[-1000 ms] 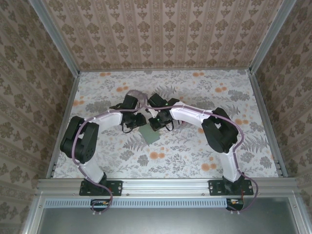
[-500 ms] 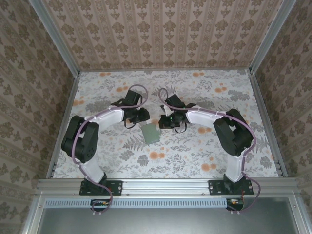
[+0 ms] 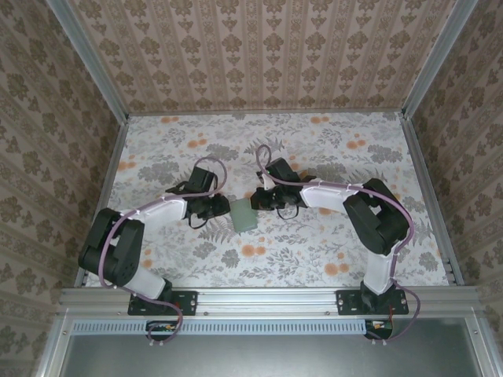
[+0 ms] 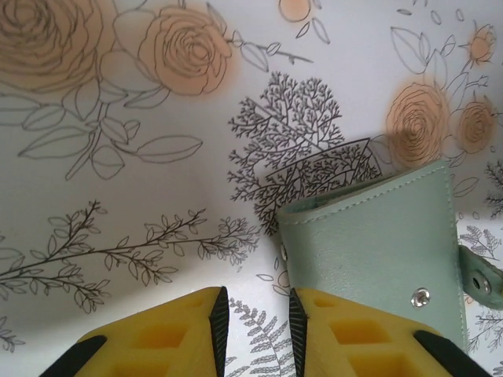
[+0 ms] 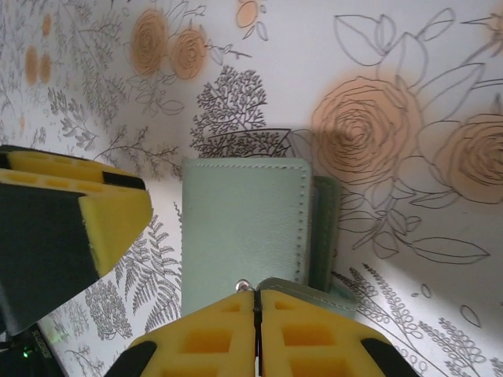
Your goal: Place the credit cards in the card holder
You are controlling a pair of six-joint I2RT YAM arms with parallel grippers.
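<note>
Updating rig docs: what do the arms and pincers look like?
The left arm and right arm have white link covers, bulky black joints and black base plates; a purplish cable runs along each. The left pincer and right pincer each carry two blocky yellow fingers with square recesses and black edging.

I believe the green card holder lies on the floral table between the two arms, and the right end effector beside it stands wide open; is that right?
Not quite: the right end effector is shut, its fingers pressed together, as the right wrist view shows. The rest holds: the green card holder lies on the floral table between the left arm and the right arm.
</note>
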